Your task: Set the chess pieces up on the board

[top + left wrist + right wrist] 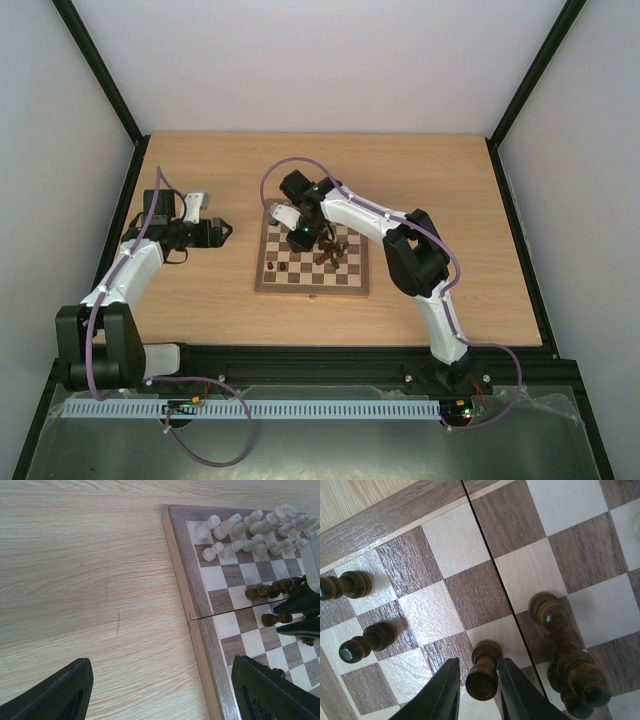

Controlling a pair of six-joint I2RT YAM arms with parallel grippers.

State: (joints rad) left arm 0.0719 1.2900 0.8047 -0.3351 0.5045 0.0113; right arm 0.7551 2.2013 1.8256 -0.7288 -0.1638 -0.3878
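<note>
Evidently the right fingers [445,695] straddle a dark pawn [482,680] standing on the board [385,517], one either side of its head, placed to lift it; whether they press on it I cannot tell. More dark pieces [575,675] crowd just beside it, which probably explains the approach from above. Cream pieces [240,535] stand in two rows along one edge. The left fingers [55,695] hang spread wide and empty over the bench [75,580] beside the board, probably so as not to crowd the working arm.
</note>
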